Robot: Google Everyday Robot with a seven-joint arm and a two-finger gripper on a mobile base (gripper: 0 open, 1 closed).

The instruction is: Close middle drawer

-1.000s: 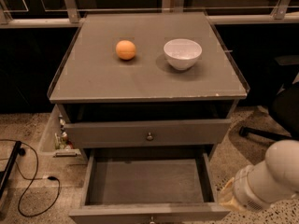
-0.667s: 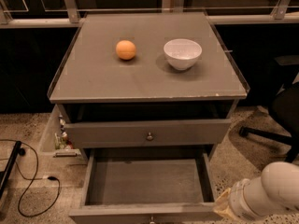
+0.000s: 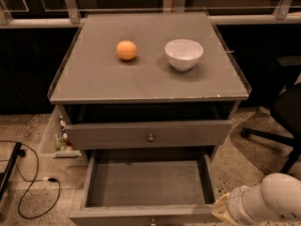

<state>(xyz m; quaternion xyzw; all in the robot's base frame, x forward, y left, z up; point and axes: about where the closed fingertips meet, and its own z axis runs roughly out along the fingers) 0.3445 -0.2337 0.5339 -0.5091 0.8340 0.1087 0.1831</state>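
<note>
Wide grey wooden middle drawer [image 3: 148, 182] sits bottom centre of frame, pulled far out, plain grey inside visible. Its flat front runs along the bottom edge, small round metal knob [image 3: 153, 221] half cut off. Directly above it is the taller-fronted grey top drawer [image 3: 188, 133], out only slightly, with its round knob at centre. White robot arm [image 3: 273, 201] comes in from the lower right corner. Its gripper [image 3: 220, 211] is right at the middle drawer's front right corner, mostly hidden behind the wrist, so can't tell how wide it's set or whether it touches the front. On the flat grey cabinet top [image 3: 141, 84], upper centre: round orange fruit [image 3: 126, 50] on the left, white ceramic bowl [image 3: 184, 54] near it on the right, apart. Black cable [image 3: 26, 173] on the speckled floor lower left; black office chair base [image 3: 277, 138] at right edge.
</note>
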